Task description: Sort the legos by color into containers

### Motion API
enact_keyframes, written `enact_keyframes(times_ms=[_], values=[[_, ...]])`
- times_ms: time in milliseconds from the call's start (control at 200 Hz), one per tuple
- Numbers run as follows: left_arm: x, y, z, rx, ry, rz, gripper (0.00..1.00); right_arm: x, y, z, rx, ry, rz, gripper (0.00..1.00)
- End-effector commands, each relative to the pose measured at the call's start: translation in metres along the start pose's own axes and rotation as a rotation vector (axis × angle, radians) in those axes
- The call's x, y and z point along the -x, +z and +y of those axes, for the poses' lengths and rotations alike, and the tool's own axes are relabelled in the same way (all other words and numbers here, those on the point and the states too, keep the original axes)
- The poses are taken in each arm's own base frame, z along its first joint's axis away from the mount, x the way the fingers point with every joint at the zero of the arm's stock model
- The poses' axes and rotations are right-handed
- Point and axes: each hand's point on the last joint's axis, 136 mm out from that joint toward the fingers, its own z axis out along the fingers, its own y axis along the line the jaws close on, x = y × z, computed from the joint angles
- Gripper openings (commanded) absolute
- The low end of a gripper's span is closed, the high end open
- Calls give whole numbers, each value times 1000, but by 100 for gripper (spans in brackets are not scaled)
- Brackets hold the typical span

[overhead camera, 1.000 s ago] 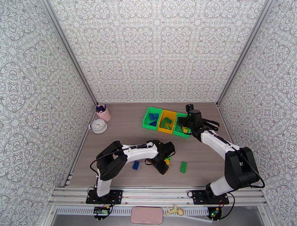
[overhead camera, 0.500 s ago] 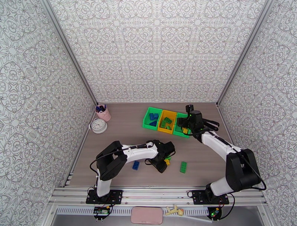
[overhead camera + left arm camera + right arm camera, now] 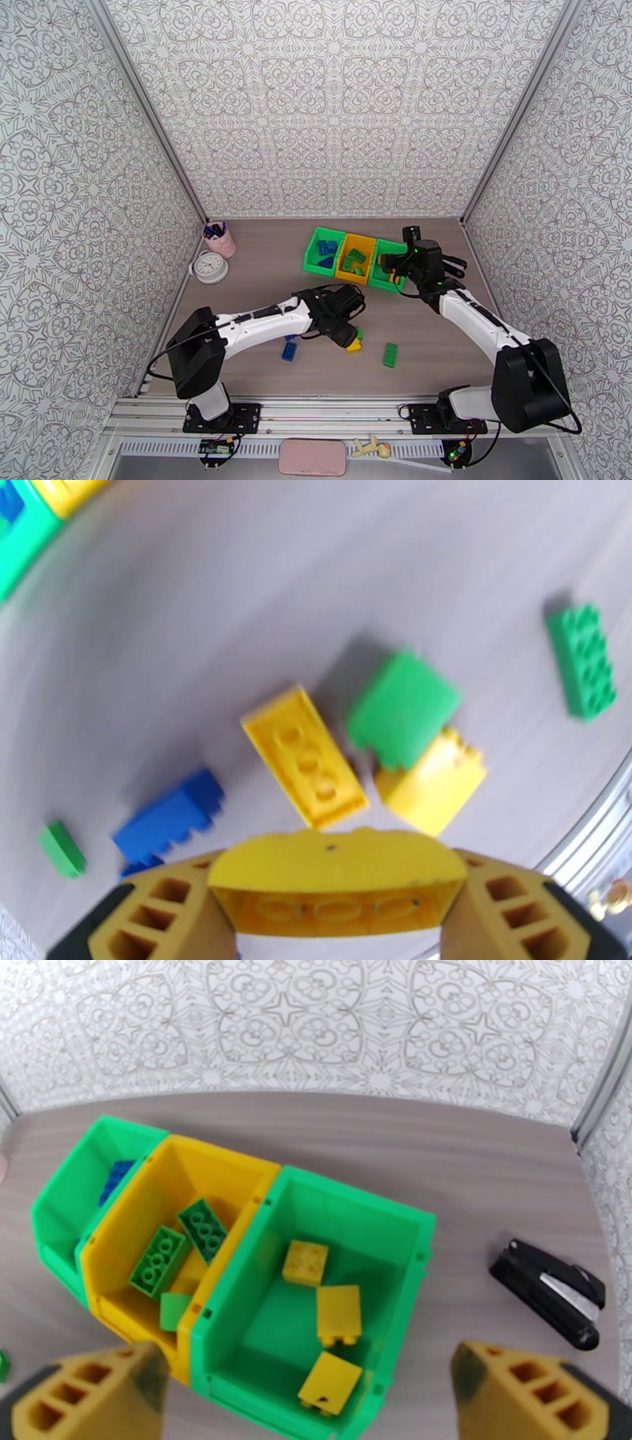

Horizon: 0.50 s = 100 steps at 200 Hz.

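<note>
In the left wrist view my left gripper (image 3: 336,890) is shut on a yellow lego (image 3: 336,863), lifted above the table. Under it lie two yellow legos (image 3: 304,756) (image 3: 430,784), green ones (image 3: 403,709) (image 3: 583,661) and a blue one (image 3: 170,823). From above, the left gripper (image 3: 345,331) hangs over that cluster. My right gripper (image 3: 308,1370) stands open above the containers. The left green bin (image 3: 47,1213) holds blue legos, the yellow bin (image 3: 229,1165) green ones, and the right green bin (image 3: 355,1197) three yellow ones (image 3: 338,1314).
A black stapler (image 3: 549,1291) lies right of the bins. A pink pen cup (image 3: 221,239) and a white round timer (image 3: 211,267) stand at the far left. A green lego (image 3: 390,354) and a blue lego (image 3: 290,350) lie near the front edge.
My left gripper closed on a yellow lego and lifted. My right gripper opened wider and drifted slightly right over the right green bin.
</note>
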Motion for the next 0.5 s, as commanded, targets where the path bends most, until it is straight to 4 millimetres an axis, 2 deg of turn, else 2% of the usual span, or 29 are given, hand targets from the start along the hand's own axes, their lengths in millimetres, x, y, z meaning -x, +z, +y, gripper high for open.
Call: enact_keyframes(times_ms=[0,240,345,495], values=[[70,-16,11,-6,-23,-229,60,1,-13,7,55,-12,-18,100],[161,-23,30,-15,-9,-518,60,5,-42,-9,4,-2,-88,100],[187,-15,32,-56,30,-599,61,1,-50,-25,-50,0,-104,99],[215,-4,21,-110,137,-669,63,-7,-62,-36,-85,-1,-103,100]])
